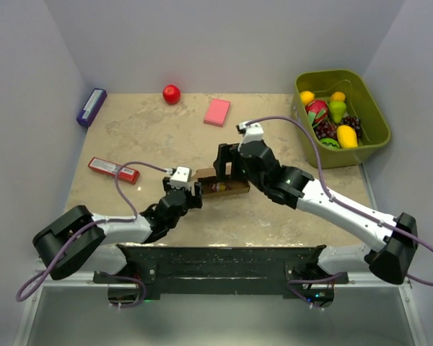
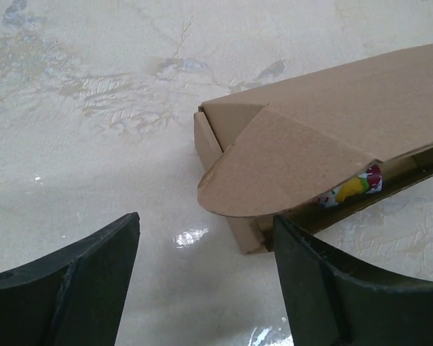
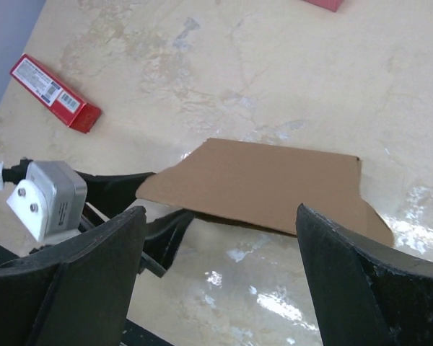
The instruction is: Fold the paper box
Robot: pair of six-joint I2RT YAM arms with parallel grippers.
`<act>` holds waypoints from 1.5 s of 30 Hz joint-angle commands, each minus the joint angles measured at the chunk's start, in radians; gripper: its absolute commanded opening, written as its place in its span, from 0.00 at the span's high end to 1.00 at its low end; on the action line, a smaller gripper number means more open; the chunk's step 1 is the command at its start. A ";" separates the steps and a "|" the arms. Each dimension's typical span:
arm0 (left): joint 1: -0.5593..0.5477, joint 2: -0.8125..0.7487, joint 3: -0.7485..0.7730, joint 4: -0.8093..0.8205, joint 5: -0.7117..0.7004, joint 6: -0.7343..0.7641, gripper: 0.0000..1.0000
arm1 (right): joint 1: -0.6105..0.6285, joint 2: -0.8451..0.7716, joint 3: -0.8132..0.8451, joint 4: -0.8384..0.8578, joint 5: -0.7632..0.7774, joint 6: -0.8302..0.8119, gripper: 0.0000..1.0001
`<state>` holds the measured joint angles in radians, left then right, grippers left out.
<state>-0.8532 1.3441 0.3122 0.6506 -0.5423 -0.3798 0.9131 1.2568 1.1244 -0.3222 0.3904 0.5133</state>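
Observation:
The paper box (image 1: 222,187) is a small brown cardboard box lying in the middle of the table, between the two grippers. In the left wrist view its lid (image 2: 325,137) stands partly raised, a rounded end flap hangs over the near corner, and something colourful (image 2: 353,189) shows inside. My left gripper (image 2: 206,231) is open just short of that corner, with only table between its fingers. The right gripper (image 3: 220,213) is open above the box's flat brown lid (image 3: 260,184) and touches nothing. In the top view, the left gripper (image 1: 195,196) is at the box's left end and the right gripper (image 1: 224,164) over its far side.
A green bin (image 1: 372,133) of toy fruit stands at the back right. A pink flat block (image 1: 217,112) and a red ball (image 1: 172,94) lie at the back. A red packet (image 1: 113,169) lies at the left, and a purple box (image 1: 91,107) is by the left wall.

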 commanded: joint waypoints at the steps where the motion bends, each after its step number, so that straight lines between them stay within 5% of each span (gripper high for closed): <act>1: -0.003 -0.094 -0.021 -0.040 0.011 0.009 0.13 | -0.028 0.077 0.087 0.092 -0.070 -0.024 0.12; 5: -0.003 -0.187 -0.030 -0.126 0.060 -0.002 0.03 | -0.051 0.139 0.107 0.124 -0.108 -0.032 0.13; 11: -0.003 -0.396 -0.081 -0.296 0.197 -0.034 0.02 | -0.091 0.200 0.101 0.146 -0.163 -0.024 0.15; 22: -0.001 -0.612 0.117 -0.644 0.528 -0.039 0.01 | -0.111 0.230 0.002 0.164 -0.150 -0.012 0.17; 28: 0.038 -0.496 0.336 -0.753 0.535 -0.019 0.00 | -0.115 0.248 -0.023 0.163 -0.136 -0.012 0.18; 34: 0.221 -0.292 0.432 -0.607 0.737 -0.060 0.01 | -0.115 0.243 -0.060 0.175 -0.131 0.001 0.18; 36: 0.229 -0.235 0.432 -0.557 0.748 -0.067 0.04 | -0.115 0.243 -0.069 0.176 -0.130 0.004 0.18; 39: 0.232 -0.159 0.432 -0.479 0.804 -0.077 0.25 | -0.115 0.239 -0.081 0.176 -0.133 0.010 0.18; 45: 0.232 -0.082 0.367 -0.373 0.823 -0.108 0.32 | -0.115 0.245 -0.094 0.176 -0.137 0.016 0.18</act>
<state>-0.6216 1.2419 0.7181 0.1326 0.2218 -0.4541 0.7948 1.5051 1.0321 -0.1856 0.2516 0.5144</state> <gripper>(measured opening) 0.702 0.824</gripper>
